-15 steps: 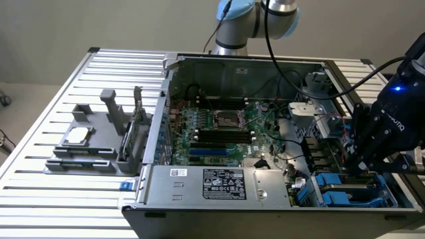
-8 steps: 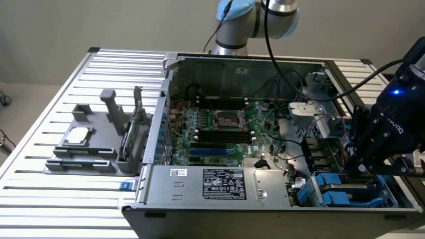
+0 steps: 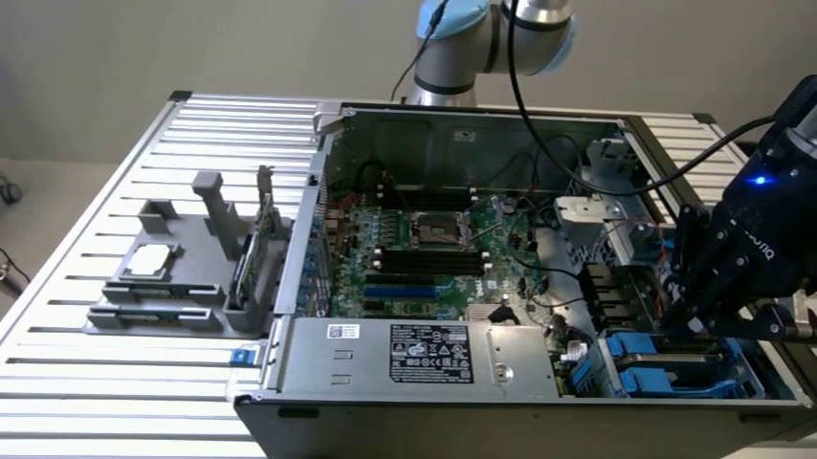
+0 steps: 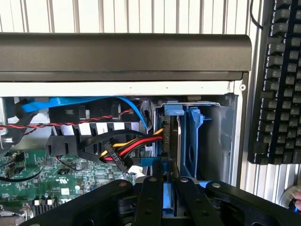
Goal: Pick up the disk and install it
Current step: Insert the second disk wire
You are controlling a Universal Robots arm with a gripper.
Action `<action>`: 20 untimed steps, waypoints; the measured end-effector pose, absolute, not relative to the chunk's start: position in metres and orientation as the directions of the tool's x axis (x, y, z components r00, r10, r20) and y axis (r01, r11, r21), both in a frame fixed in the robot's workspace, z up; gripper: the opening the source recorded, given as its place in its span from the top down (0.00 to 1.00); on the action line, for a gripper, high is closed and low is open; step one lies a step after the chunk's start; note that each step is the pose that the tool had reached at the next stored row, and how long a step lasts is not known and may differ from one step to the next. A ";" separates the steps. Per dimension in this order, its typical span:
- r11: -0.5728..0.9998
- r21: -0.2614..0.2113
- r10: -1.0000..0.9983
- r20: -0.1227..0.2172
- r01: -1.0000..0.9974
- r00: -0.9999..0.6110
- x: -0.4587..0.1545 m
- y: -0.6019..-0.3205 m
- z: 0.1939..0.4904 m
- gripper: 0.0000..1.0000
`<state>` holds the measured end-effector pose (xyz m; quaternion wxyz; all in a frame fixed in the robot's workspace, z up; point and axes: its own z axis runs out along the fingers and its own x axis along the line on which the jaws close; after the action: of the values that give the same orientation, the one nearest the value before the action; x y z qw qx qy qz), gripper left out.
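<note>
The disk (image 4: 171,136) stands on edge in the drive bay at the corner of the open computer case (image 3: 511,402), a thin dark slab framed by its blue plastic carrier (image 4: 188,136). My black gripper (image 4: 166,186) reaches down onto it, with one finger on each side of the blue edge, shut on the disk. In the exterior view the gripper (image 3: 679,330) hangs over the blue bay parts (image 3: 645,368) at the case's near corner, on the exterior view's right.
Red, yellow and black power cables (image 4: 127,150) and a blue data cable (image 4: 70,103) run right beside the bay. The silver power-supply box (image 3: 428,354) and motherboard (image 3: 422,249) fill the case. A grey fixture (image 3: 166,277) sits on the slatted table; a keyboard (image 4: 277,80) lies outside the case.
</note>
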<state>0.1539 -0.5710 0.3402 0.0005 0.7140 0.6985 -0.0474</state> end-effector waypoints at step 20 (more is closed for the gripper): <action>-0.020 -0.061 0.998 -0.061 0.998 0.017 0.154 -0.573 0.339 0.84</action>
<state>0.1538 -0.5727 0.3389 -0.0005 0.7130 0.6999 -0.0434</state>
